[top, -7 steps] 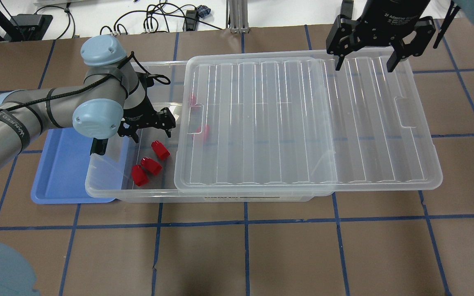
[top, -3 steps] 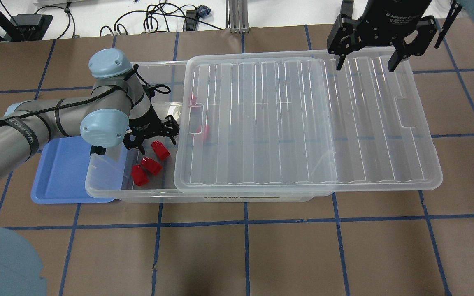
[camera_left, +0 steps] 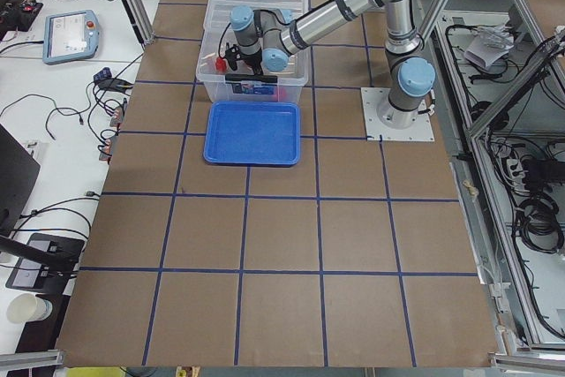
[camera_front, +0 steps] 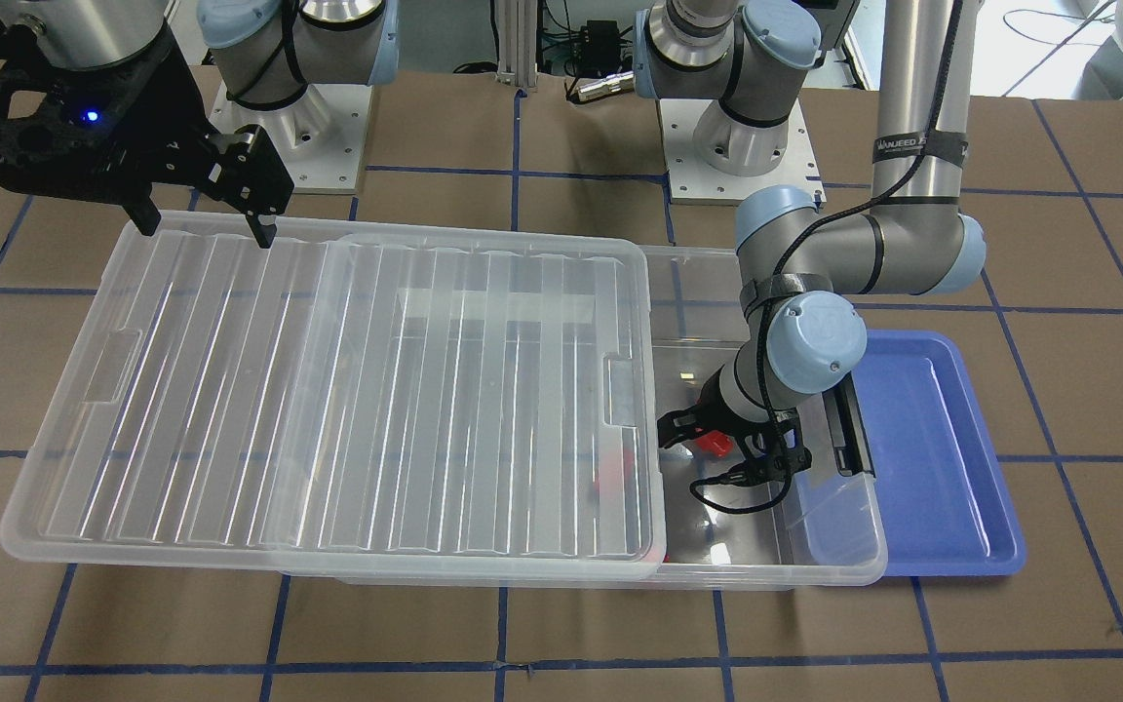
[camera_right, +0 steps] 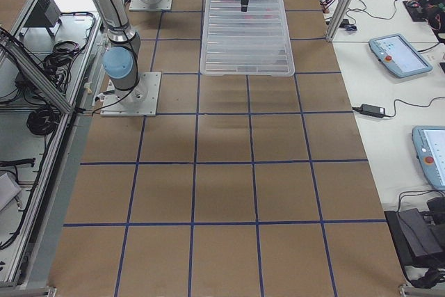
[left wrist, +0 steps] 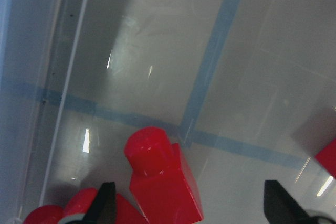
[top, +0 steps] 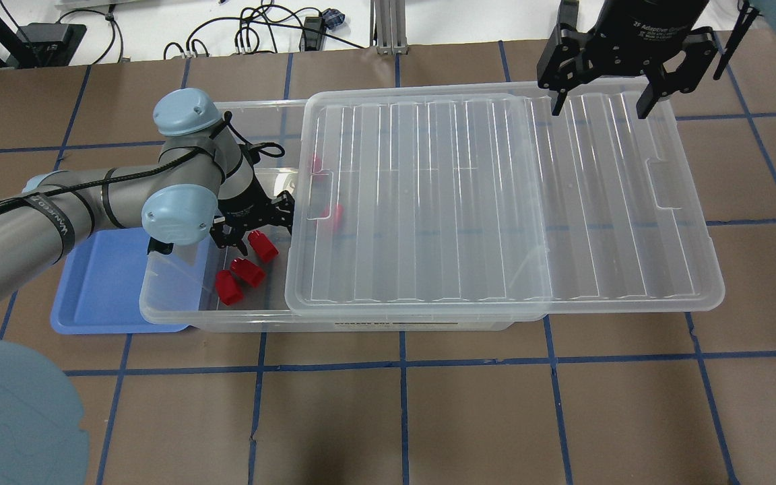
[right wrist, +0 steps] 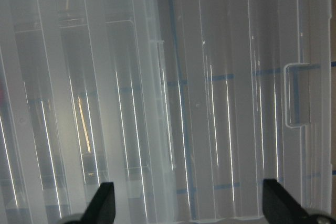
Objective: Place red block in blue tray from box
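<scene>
Inside the box [top: 240,318], beside its offset lid [top: 496,202], the left end effector [top: 256,236] hangs released astride the red block [left wrist: 163,182]. Grasp, lift and transfer to the blockless blue tray [top: 98,283] are left. The right end effector [top: 597,111] is released.

Box [top: 226,320] lies mid-table, lid [top: 496,202] on it shifted toward the right end. Tray [top: 98,296] sits just beside the box's left end. Three blocks [top: 248,269] lie in the uncovered part.
</scene>
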{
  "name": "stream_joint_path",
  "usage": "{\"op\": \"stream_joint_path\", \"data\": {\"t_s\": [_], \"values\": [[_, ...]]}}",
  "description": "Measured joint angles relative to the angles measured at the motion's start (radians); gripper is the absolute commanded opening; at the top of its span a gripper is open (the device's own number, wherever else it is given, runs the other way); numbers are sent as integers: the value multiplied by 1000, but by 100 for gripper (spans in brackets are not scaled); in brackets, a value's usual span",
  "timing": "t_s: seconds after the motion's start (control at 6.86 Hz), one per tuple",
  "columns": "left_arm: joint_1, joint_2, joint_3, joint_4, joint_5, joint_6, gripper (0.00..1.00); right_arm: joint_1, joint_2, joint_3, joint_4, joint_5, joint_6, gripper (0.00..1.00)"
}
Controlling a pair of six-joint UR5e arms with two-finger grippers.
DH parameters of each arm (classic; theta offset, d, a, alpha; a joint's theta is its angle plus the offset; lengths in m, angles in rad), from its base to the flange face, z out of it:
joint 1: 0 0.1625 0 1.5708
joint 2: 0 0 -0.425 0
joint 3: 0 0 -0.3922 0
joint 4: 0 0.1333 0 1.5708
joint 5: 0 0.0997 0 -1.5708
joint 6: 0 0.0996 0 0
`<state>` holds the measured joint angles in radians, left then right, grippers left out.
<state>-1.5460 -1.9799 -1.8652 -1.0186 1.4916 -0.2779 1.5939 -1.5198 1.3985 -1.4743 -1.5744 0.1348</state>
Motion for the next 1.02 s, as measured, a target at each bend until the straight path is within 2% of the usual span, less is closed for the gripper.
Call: {"op": "stream_joint_path", "data": {"t_s": [0.15, 0.44, 1.02], "values": [[1, -2, -2, 0, 1, -1, 34, 0, 0, 0, 0, 0, 0, 100], [1, -3, -5, -3, 4, -2, 9, 1, 0, -1, -1, 1, 0, 100], [29, 23, 36, -32, -3, 1, 9, 1, -1, -2, 0, 2, -1, 100]]}}
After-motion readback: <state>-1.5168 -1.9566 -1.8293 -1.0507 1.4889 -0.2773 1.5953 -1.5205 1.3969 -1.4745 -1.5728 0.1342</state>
